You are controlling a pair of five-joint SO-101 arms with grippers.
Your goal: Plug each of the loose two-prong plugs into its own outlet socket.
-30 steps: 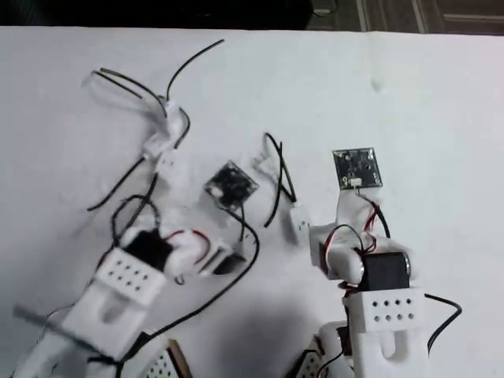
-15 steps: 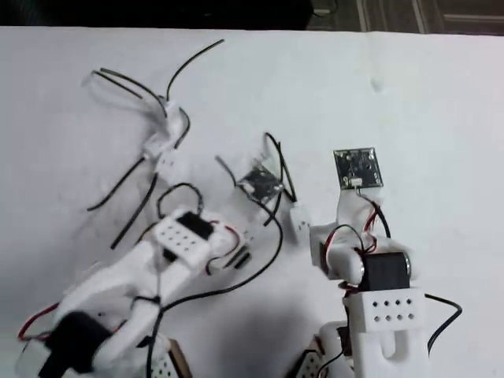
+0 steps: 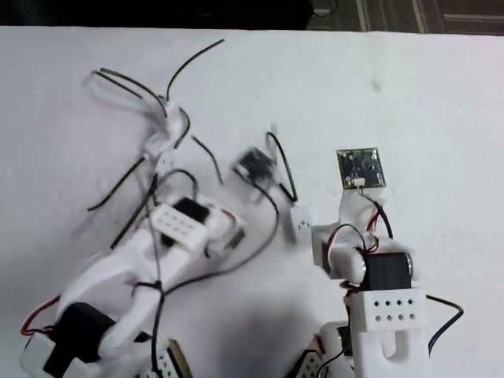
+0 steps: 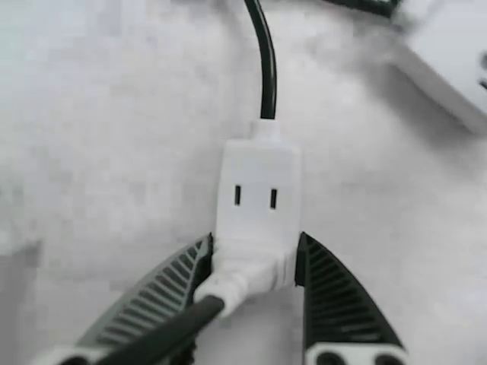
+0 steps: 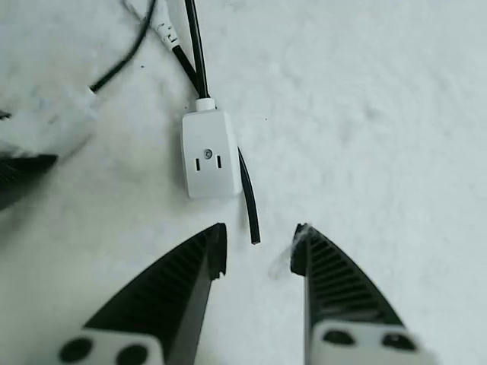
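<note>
My left gripper (image 4: pixel 255 255) is shut on the near end of a white socket (image 4: pixel 255 194) that shows two slots. A black cord (image 4: pixel 265 68) leaves its far end. A white piece with a dark cord (image 4: pixel 228 285) sticks out at the near end, between the fingers. In the high view this gripper (image 3: pixel 230 228) sits left of centre. A second white socket (image 3: pixel 301 223) lies on the table between the arms. It lies just ahead of my right gripper (image 5: pixel 259 236), which is open and holds nothing. This socket (image 5: pixel 207 156) has its slots facing up.
A tangle of black cords and white connectors (image 3: pixel 164 150) lies at the back left. A loose cord end (image 5: pixel 253 228) rests beside the second socket. The white table's far edge (image 3: pixel 252 30) runs along the top. The left arm's finger (image 5: pixel 23 175) shows close by.
My left arm has swung forward and to the right, carrying the white socket toward the centre, and its cords have shifted with it. The right arm has kept still.
</note>
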